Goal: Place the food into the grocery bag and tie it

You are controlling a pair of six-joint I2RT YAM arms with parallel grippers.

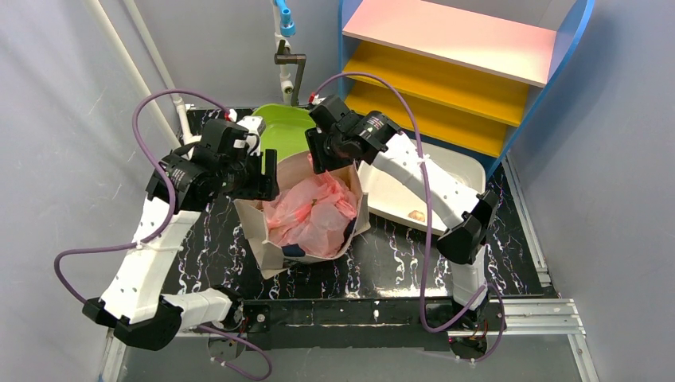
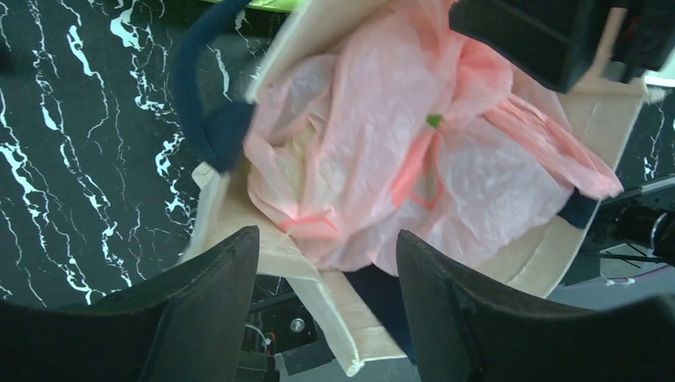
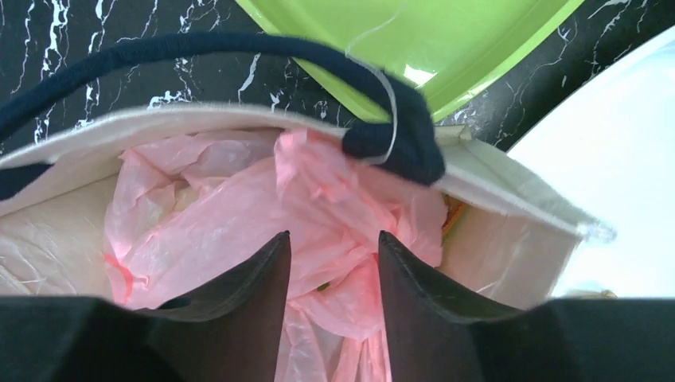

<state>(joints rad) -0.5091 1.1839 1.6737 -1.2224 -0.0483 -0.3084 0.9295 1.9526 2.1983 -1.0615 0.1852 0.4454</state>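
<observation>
The pink grocery bag (image 1: 312, 211) lies crumpled inside a beige canvas tote (image 1: 271, 253) with dark blue handles. It fills the left wrist view (image 2: 382, 151) and the right wrist view (image 3: 239, 215). The food is hidden under the plastic; only a small green speck (image 2: 434, 121) shows through, and a pale yellowish shape shows faintly. My left gripper (image 1: 263, 185) hovers open and empty over the tote's left rim (image 2: 326, 239). My right gripper (image 1: 328, 159) hovers open and empty over the tote's far rim, its fingers (image 3: 263, 270) just above the bag.
A lime green bowl (image 1: 284, 127) stands behind the tote, also in the right wrist view (image 3: 414, 40). A white tray (image 1: 422, 191) with a small tan item (image 1: 415, 214) lies to the right. A coloured shelf unit (image 1: 454, 56) stands at the back right.
</observation>
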